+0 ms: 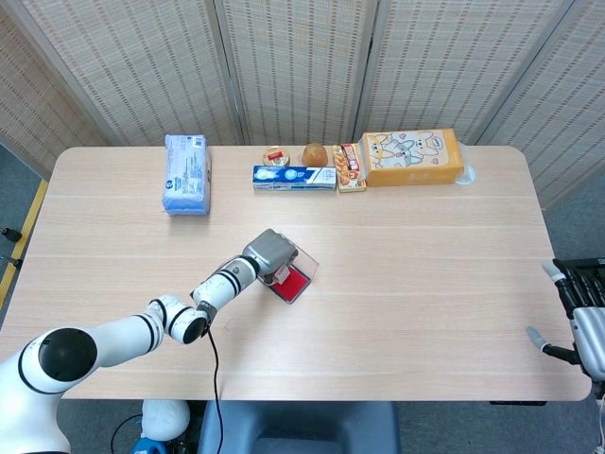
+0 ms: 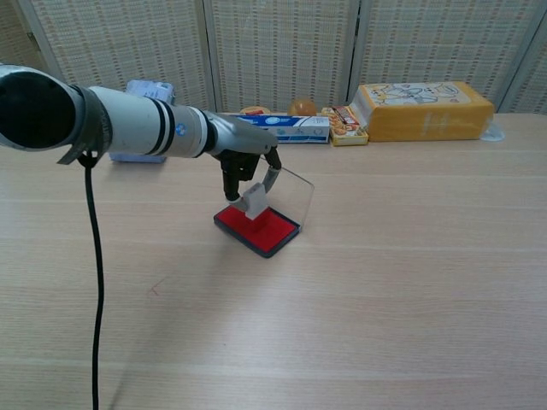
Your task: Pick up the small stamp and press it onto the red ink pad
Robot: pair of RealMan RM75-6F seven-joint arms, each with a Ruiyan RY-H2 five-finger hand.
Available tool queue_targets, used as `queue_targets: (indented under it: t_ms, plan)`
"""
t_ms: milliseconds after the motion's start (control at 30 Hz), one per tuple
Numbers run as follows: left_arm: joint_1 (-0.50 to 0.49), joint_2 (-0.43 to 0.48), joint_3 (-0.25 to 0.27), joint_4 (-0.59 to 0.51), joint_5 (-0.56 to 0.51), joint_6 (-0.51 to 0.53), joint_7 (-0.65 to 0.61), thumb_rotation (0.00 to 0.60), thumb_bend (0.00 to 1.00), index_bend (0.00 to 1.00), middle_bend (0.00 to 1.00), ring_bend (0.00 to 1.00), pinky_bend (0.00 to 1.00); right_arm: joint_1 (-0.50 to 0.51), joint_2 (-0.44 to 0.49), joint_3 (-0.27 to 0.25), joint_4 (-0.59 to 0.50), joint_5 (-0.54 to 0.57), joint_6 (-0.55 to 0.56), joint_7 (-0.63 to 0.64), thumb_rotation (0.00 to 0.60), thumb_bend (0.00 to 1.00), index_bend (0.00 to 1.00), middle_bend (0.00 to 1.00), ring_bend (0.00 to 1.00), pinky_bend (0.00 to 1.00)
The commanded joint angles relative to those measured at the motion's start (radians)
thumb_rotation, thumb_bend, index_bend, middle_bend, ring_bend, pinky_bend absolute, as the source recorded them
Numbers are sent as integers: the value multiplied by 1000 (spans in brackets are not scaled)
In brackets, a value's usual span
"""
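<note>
Chest view: the robot's left arm reaches in from the left edge across a light wooden table [image 2: 410, 282]. Its left hand [image 2: 242, 162] points downward, its fingers pinching a small stamp [image 2: 254, 202], a pale block held over the near-left part of a red ink pad [image 2: 258, 228]. The stamp's lower edge sits at the red surface; whether it is actually touching cannot be told. The ink pad lies in a dark tray with a clear lid [image 2: 293, 195] standing open behind it.

In the head view, from above, the same left hand [image 1: 267, 255] has the stamp showing at its fingertips, and the ink pad [image 1: 294, 282] shows red just to its right, near the middle of the table [image 1: 425, 284].

The right hand [image 1: 579, 317] shows only at the far right edge of the head view, beyond the table edge, well apart from the pad. It holds nothing and its fingers are spread apart.

Along the far edge stand a blue tissue pack [image 1: 186, 172], a blue-and-white box [image 1: 294, 177], a small round tin [image 1: 275, 155], a brown round object [image 1: 315, 153], a small red-patterned packet [image 1: 349, 167] and a large yellow box [image 1: 413, 157].
</note>
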Motion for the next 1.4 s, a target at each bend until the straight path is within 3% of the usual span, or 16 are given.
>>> queue_targets:
  t_ms: [33,367,1400]
  plan:
    - [12,-10,-3,19,27,-7,-21,600,321,693,1000,1000,937,5,-2,3,-1,8,-10,-6,600,250,0,0,0,0]
    - [14,-40,-14,63,77,-53,-54,600,322,693,1000,1000,937,9,-4,3,-7,10,-22,-15,600,250,0,0,0,0]
    - [56,-60,-38,74,132,-39,-94,600,321,693,1000,1000,937,2,-11,-2,-4,-15,-2,-30,600,250,0,0,0,0]
